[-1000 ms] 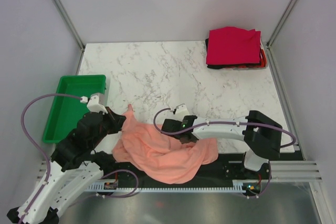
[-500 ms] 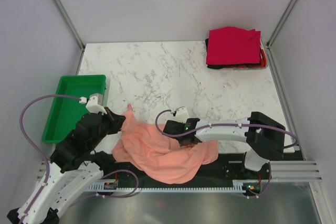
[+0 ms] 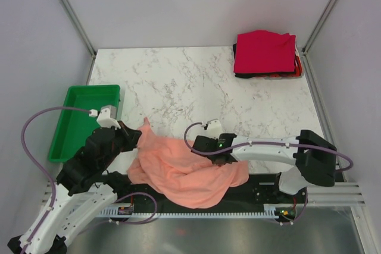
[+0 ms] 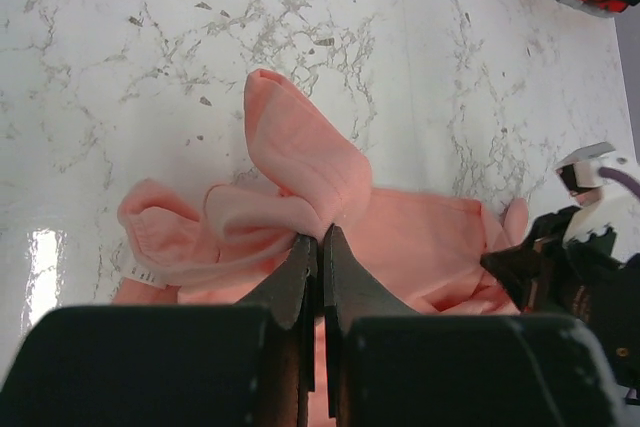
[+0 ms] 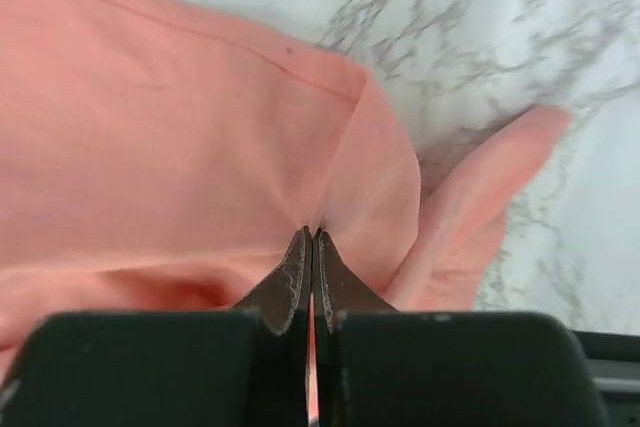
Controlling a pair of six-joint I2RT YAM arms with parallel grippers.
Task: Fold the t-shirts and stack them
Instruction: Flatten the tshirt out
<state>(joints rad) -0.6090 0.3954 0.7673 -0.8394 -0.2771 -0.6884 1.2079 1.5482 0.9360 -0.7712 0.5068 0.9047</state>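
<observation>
A crumpled salmon-pink t-shirt (image 3: 184, 171) lies at the near edge of the marble table, between both arms. My left gripper (image 3: 140, 137) is shut on a raised fold at the shirt's left end (image 4: 300, 172); its jaws meet on the cloth (image 4: 320, 237). My right gripper (image 3: 221, 160) is shut on a pinch of the same shirt near its right edge (image 5: 312, 232), with pink cloth (image 5: 180, 127) bunched around the tips. A folded stack of t-shirts (image 3: 265, 53), crimson on top with black and orange-red edges below, sits at the far right corner.
A green plastic tray (image 3: 71, 124) stands at the left edge of the table, close beside the left arm. White marble table (image 3: 178, 81) stretches between the pink shirt and the stack. Grey walls enclose the table on three sides.
The right gripper shifted a little to the right along the shirt and closed its jaws on the cloth. The left gripper kept its hold and barely moved.
</observation>
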